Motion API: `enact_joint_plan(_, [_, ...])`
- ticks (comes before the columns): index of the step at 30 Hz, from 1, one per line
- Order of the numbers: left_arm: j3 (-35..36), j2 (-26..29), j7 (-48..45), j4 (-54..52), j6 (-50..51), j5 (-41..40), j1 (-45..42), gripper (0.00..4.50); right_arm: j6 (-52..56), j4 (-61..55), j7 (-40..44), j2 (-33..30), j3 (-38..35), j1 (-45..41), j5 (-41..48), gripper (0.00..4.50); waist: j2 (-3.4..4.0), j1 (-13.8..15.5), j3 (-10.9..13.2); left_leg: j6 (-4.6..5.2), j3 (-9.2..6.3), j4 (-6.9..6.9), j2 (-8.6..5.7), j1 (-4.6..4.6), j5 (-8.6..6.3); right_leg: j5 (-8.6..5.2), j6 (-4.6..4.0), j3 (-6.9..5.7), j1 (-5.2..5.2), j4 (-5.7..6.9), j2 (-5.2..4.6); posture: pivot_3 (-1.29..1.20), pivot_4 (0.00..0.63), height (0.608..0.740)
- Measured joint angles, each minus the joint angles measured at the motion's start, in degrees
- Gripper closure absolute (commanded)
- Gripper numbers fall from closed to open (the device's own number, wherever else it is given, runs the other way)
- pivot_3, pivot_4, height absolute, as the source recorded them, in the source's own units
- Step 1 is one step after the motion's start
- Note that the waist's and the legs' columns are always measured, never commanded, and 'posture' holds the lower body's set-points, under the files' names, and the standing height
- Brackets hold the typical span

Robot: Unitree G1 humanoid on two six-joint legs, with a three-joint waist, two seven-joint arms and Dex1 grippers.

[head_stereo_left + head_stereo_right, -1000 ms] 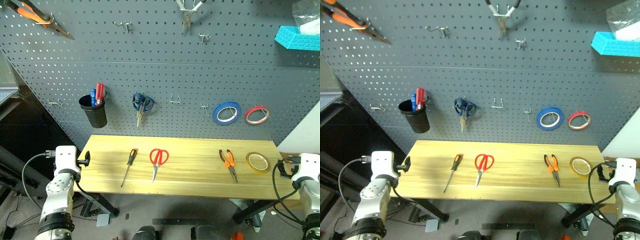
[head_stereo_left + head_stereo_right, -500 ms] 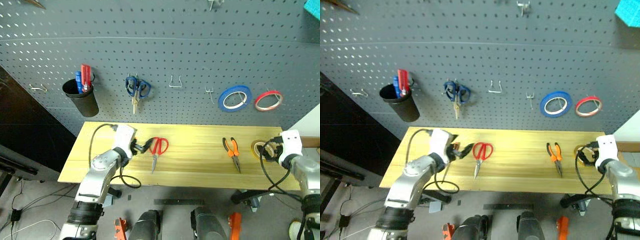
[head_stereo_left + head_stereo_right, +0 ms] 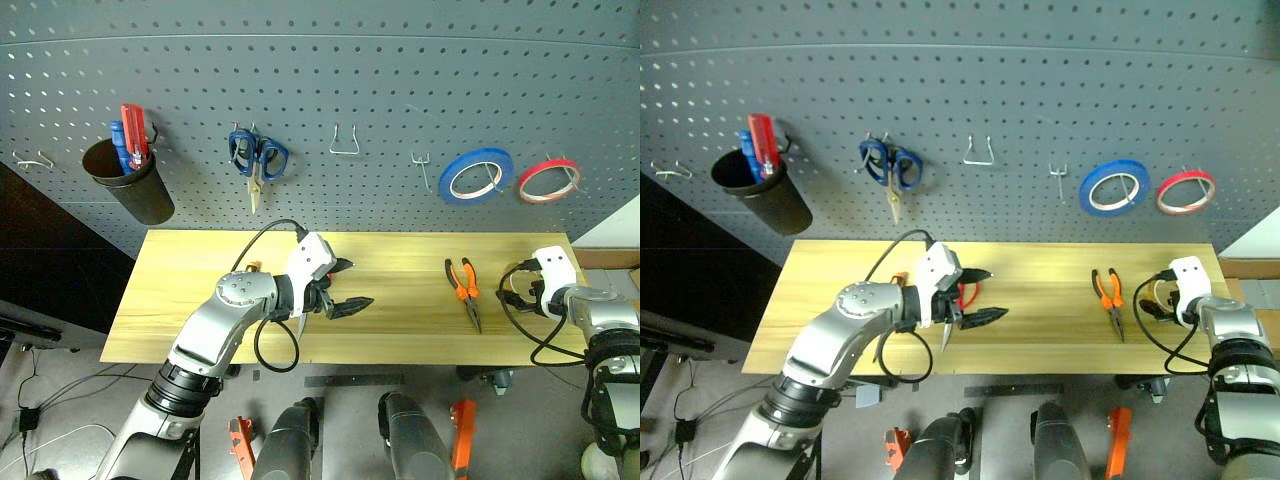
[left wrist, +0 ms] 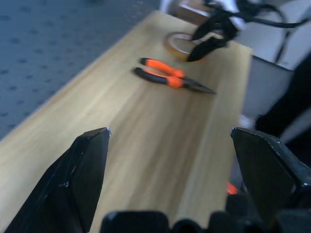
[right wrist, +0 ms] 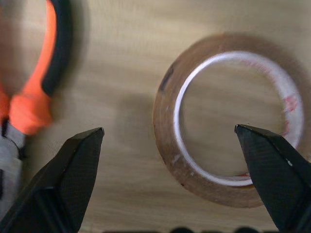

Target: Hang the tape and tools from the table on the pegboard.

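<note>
My left gripper (image 3: pixel 360 283) hangs open over the middle of the table (image 3: pixel 400 335), pointing right. The red-handled scissors (image 3: pixel 967 291) lie just beneath it, mostly covered. Behind my left arm, an orange bit of the screwdriver (image 3: pixel 250 267) peeks out. The orange-and-black pliers (image 3: pixel 463 290) lie to the right. Past the pliers, my right gripper (image 5: pixel 168 130) stands open just above the tape (image 5: pixel 233 119), its fingers on either side of the roll's left rim and not touching it. The left wrist view shows the pliers (image 4: pixel 170 77) and tape (image 4: pixel 177 42) too. The pegboard (image 3: pixel 380 90) rises behind the table.
On the pegboard hang a black cup of pens (image 3: pixel 125 180), blue-handled scissors (image 3: pixel 255 160), a blue roll (image 3: pixel 477 173) and a red roll (image 3: pixel 549 179). Bare hooks (image 3: pixel 345 140) sit between the blue scissors and the blue roll.
The camera has tilted down. My left arm swung from the table's left edge rightward to over the red scissors. My right gripper came forward over the tape.
</note>
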Motion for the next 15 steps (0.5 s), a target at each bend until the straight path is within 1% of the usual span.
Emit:
enact_joint_plan(3, [-0.6,0.3,-1.9,-1.3,0.3,-0.2,-0.8,0.25,-1.5,4.1,0.9,0.2,1.1,-2.1,-1.4,0.0,-0.19,0.0,0.4,0.01,0.04,0.01,0.01,0.01,-0.01,0.03,0.06,0.06,-0.03,0.01,0.01,-0.12,0.333,0.74])
enact_joint_plan(6, [-1.4,0.7,-3.0,-1.3,-0.5,-0.1,-0.9,0.2,-2.6,7.2,2.0,0.2,2.5,-4.3,-3.0,0.59,-0.29,0.0,0.5,0.0,0.07,0.02,0.01,0.02,-0.01,0.05,0.08,0.11,-0.04,0.01,0.02,-0.12,0.334,0.74])
enact_joint_plan(10, [-1.9,0.9,-3.1,-1.3,-1.6,0.2,-0.9,0.2,-3.8,9.4,3.7,0.3,3.9,-5.6,-4.8,1.9,-0.35,0.1,0.5,0.0,0.07,0.05,0.0,0.01,-0.01,0.08,0.13,0.13,-0.04,0.0,0.02,-0.1,0.325,0.74])
enact_joint_plan(15, [-1.9,1.9,-3.1,-1.3,-2.4,0.5,-0.6,0.2,-4.9,10.8,4.6,0.3,5.7,-6.4,-7.3,3.63,-0.4,0.2,0.5,-0.01,0.05,0.1,0.01,0.01,0.0,0.09,0.15,0.11,-0.03,0.02,0.02,-0.08,0.31,0.74])
